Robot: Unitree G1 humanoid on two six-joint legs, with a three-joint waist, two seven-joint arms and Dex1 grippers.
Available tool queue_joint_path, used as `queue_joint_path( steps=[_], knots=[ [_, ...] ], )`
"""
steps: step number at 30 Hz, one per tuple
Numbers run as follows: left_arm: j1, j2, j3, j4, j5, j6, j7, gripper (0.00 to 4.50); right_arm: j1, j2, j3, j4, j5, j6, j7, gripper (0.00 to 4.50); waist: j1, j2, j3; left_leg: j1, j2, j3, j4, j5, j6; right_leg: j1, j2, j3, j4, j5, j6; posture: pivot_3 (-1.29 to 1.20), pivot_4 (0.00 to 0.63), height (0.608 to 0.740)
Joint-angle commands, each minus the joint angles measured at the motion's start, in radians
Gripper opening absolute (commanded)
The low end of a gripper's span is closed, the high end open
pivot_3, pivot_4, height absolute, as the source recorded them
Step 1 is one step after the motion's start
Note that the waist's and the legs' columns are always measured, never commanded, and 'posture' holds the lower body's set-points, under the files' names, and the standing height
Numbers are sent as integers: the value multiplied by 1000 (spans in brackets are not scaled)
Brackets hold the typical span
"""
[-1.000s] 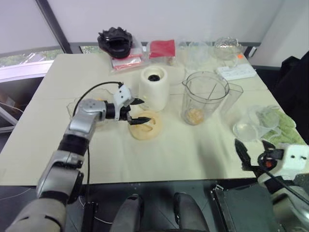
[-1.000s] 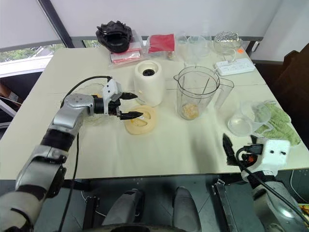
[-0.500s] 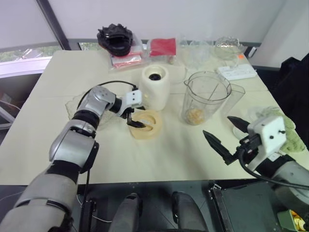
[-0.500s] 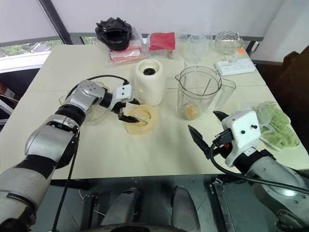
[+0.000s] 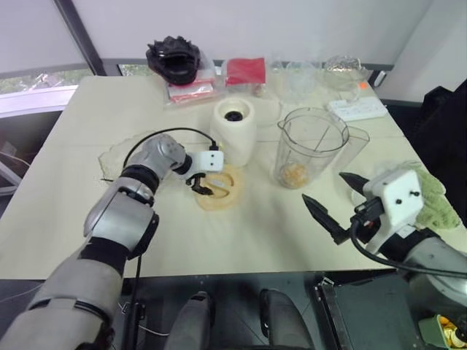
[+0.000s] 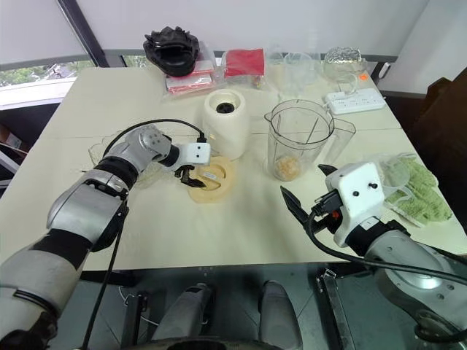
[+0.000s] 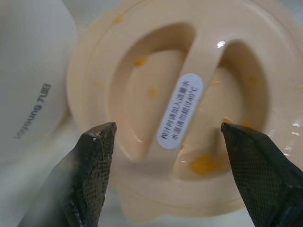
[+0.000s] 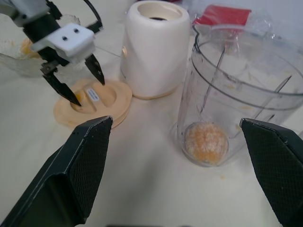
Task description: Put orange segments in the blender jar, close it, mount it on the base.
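The clear blender jar (image 5: 310, 146) stands upright at centre right with orange segments (image 5: 295, 173) on its bottom, also seen through its wall (image 8: 206, 142). To its left is the cream-white base (image 5: 233, 131), black socket up. In front of the base a flat cream lid (image 5: 219, 188) lies on the table. My left gripper (image 5: 198, 186) points down over the lid, open, its fingers (image 7: 92, 175) on either side of the lid's raised grip (image 7: 189, 94), apart from it. In front of the jar my right gripper (image 5: 337, 198) hovers open and empty, facing jar and base.
A scalloped glass dish (image 5: 113, 157) with orange bits sits left of the lid, under my left arm. Along the back lie a black object (image 5: 174, 60), a red packet (image 5: 244, 71), clear tubs (image 5: 303, 76) and a power strip (image 5: 357, 109). A green cloth (image 5: 432, 191) lies right.
My left gripper has turned downward and lowered onto the lid, its fingers a little closer together. My right arm rose from the table's front right edge and moved left toward the jar.
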Motion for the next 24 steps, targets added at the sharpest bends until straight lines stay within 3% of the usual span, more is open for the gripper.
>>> queue_joint_path(
  steps=[1,10,24],
  knots=[
    [-28,-13,-42,16,72,30,33,3697,-33,-41,-29,9,44,17,46,4500,0,0,0,0,0,0,0,0,0,0,0,0,0,0,0,0,150,740],
    [-28,-51,-63,25,132,59,89,3697,-80,-96,-70,48,75,47,86,4500,2,0,-1,1,0,0,0,0,0,2,0,0,0,0,0,0,150,740],
    [-28,-88,-55,22,134,7,-36,3697,-60,-84,-78,19,49,61,47,4500,3,0,-2,2,0,0,1,0,0,2,0,0,0,0,0,0,150,740]
  ],
)
